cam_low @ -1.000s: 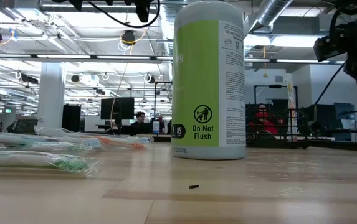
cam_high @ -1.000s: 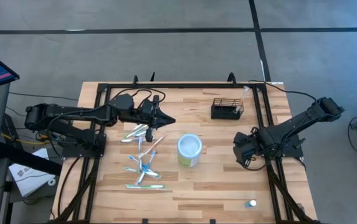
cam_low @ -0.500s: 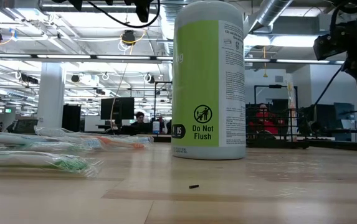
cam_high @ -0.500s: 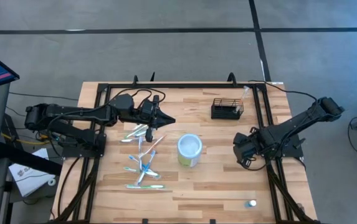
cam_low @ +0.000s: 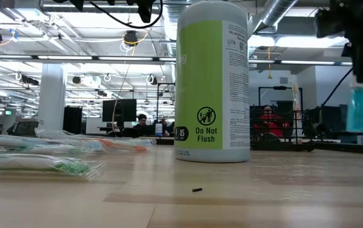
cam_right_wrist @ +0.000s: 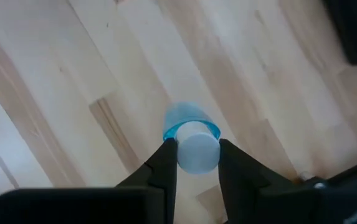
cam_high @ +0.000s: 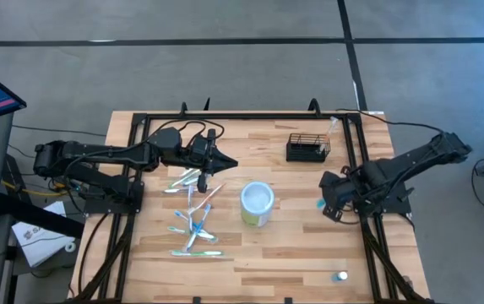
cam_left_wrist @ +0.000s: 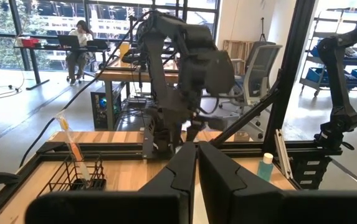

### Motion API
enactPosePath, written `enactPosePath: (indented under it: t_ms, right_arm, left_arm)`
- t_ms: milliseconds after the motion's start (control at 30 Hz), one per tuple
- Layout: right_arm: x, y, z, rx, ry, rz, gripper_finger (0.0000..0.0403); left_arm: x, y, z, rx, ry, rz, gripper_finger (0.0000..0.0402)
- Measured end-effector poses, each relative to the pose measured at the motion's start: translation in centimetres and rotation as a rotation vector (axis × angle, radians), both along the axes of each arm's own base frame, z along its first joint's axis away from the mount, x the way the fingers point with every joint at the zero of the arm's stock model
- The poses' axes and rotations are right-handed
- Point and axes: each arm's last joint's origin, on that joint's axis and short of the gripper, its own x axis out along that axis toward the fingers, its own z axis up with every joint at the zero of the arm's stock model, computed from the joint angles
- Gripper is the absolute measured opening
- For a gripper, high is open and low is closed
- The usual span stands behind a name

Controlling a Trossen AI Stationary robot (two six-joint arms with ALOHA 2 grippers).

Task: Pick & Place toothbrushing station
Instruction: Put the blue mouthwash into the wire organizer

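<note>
Between the right end effector (cam_right_wrist: 194,155) fingers a small blue bottle (cam_right_wrist: 190,134) is pinched clear of the surface (cam_high: 292,236), the toothbrushing station (cam_high: 307,149) just beyond, the left end effector (cam_high: 225,163) pressed together.

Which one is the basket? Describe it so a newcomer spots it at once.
Look at the far right part of the wooden table, beyond the white-and-green cup. The basket is the small black wire box there, rectangular and low-walled, unlike the round cup.
</note>
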Motion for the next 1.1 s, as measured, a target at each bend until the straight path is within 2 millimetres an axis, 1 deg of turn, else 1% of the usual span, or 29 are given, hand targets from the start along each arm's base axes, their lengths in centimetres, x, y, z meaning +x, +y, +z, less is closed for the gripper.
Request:
enactPosePath:
  t_ms: [267, 500, 633, 833, 933, 1100]
  right_arm:
    - [1.0, -1.9, 2.2, -0.031, -0.057, -0.01, 0.0078]
    - [2.0, -4.0, 3.0, -0.06, -0.053, -0.042, 0.0078]
    - [3.0, -5.2, 3.5, -0.079, -0.049, -0.057, 0.0078]
    - [4.2, -7.2, 5.0, -0.115, -0.074, -0.071, 0.0078]
    - [4.3, -8.4, 5.7, -0.127, -0.081, -0.119, 0.0078]
    - [3.9, -10.5, 5.9, -0.153, -0.079, -0.216, 0.0078]
  left_arm:
    - [0.0, 0.0, 0.0, 0.0, 0.0, 0.0, 0.0011]
    - [0.0, 0.0, 0.0, 0.0, 0.0, -0.001, 0.0011]
    - [0.0, 0.0, 0.0, 0.0, 0.0, -0.002, 0.0011]
    - [0.0, 0.0, 0.0, -0.021, 0.003, -0.005, 0.0011]
    - [0.0, -0.1, 0.0, -0.022, 0.003, -0.007, 0.0011]
    - [0.0, -0.1, 0.0, -0.022, 0.003, -0.007, 0.0011]
